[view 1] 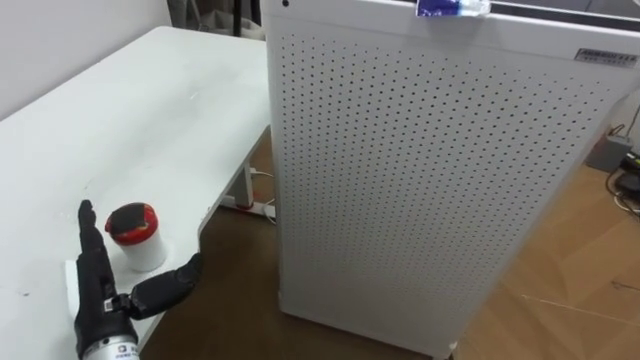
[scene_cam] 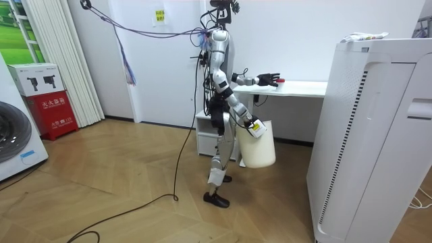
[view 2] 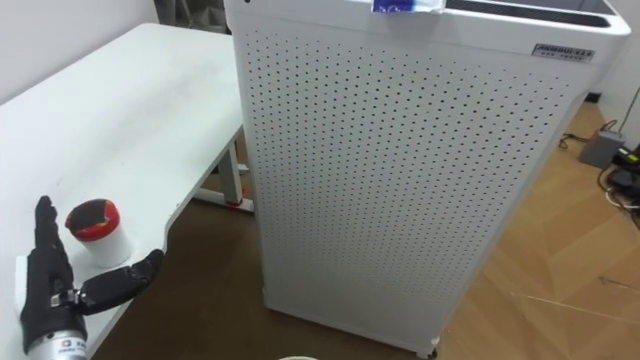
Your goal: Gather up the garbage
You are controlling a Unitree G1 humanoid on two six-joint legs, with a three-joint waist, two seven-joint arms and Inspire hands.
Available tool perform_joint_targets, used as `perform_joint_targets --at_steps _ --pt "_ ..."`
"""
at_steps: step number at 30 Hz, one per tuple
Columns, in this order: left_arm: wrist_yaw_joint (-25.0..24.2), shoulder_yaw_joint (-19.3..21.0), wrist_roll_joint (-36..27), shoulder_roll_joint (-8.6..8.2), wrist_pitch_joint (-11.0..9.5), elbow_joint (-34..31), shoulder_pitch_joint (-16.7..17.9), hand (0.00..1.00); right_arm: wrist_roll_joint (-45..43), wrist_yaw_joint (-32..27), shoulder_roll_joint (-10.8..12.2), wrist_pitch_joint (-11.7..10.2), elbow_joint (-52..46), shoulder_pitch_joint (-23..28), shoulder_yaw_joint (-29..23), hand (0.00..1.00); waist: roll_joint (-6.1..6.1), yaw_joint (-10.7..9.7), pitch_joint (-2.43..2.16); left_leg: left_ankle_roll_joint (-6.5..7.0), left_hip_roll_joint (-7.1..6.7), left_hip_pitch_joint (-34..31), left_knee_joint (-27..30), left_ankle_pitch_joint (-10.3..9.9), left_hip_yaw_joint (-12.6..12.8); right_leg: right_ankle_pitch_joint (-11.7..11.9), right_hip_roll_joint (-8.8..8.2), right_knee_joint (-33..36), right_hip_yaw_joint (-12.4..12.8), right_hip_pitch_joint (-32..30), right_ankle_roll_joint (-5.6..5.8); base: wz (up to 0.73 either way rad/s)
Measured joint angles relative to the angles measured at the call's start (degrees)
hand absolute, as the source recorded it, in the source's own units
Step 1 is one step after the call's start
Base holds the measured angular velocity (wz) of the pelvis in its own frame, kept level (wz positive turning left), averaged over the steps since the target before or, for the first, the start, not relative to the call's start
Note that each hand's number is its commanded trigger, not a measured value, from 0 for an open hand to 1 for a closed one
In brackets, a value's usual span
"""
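Table [view 1: 130, 120] edge, left hand [view 1: 100, 300] spread wide beside red-lidded cup [view 1: 135, 236]; perforated unit [view 1: 430, 180] near

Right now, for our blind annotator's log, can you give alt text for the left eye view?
The robot's open left hand is over a white table beside a red-lidded white cup; a tall white perforated cabinet stands to the right, a blue wrapper on top.

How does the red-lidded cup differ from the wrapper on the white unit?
The cup is white with a red lid; the wrapper is blue and white. The cup stands upright on the table; the wrapper lies atop the tall perforated unit. Both are small.
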Motion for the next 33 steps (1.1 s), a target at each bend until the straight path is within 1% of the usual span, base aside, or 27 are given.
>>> perform_joint_targets --at_steps 9,13,16,21,24,28,30,33 --pt "0.42 0.02 -0.27 0.01 0.00 0.47 -0.59 0.00 0.22 -0.15 -0.01 0.03 -0.05 0.00 0.01 1.00 -0.12 0.05 -0.03 0.00 0.04 0.09 -0.09 0.00 0.38 0.00 -0.04 0.08 0.19 -0.30 0.00 -0.01" --pt "0.84 0.41 -0.56 0.34 -0.01 3.83 -2.66 0.00 0.22 -0.16 -0.09 0.03 -0.05 0.07 0.01 1.00 -0.32 0.11 0.07 0.01 0.06 0.41 -0.21 0.01 0.44 0.00 -0.02 0.06 0.13 -0.04 0.00 0.00" --pt "1.08 1.10 -0.54 0.43 -0.01 5.05 -3.74 0.00 0.21 -0.16 -0.13 0.03 -0.07 0.06 -0.02 1.00 -0.47 0.11 0.12 0.01 0.05 0.73 -0.26 0.01 0.51 0.00 -0.02 0.03 0.14 0.26 0.00 0.00" --pt "2.14 2.26 -0.85 0.50 -0.01 5.35 -4.27 0.00 0.21 -0.16 -0.19 0.03 -0.09 0.07 -0.01 1.00 -0.50 0.08 0.15 0.01 0.10 0.70 -0.26 0.01 0.60 0.00 0.00 0.07 0.18 0.20 0.00 0.00" --pt "2.13 2.28 -1.25 0.89 -0.02 6.65 -5.05 0.00 0.15 -0.15 -0.25 0.04 -0.08 0.06 -0.01 1.00 -0.45 -0.01 0.18 0.01 0.11 0.64 -0.26 0.00 0.56 0.00 0.03 0.12 0.28 0.16 0.00 0.00" --pt "2.13 2.35 -3.58 2.08 -0.03 9.72 -7.75 0.00 0.15 -0.76 -0.28 0.03 -0.10 -0.04 -0.02 1.00 -0.39 -0.05 0.23 0.00 0.14 -0.09 -0.22 0.00 0.42 0.00 0.05 0.49 0.35 -0.74 -0.01 0.00" --pt "2.19 2.51 -3.77 2.22 -0.03 9.87 -8.39 0.00 0.15 -1.40 -0.32 0.04 -0.07 -0.10 -0.02 1.00 -0.32 -0.01 0.38 0.00 0.15 -0.52 -0.15 0.00 0.48 0.00 0.00 0.91 0.51 -1.38 -0.01 -0.04" --pt "2.41 2.48 -4.28 2.26 -0.04 9.88 -8.80 0.00 0.17 -1.93 -0.42 0.03 -0.07 -0.17 -0.02 1.00 -0.32 -0.05 0.39 0.01 0.12 -1.29 0.01 0.00 0.55 0.00 -0.02 0.93 0.83 -2.21 -0.01 -0.05"
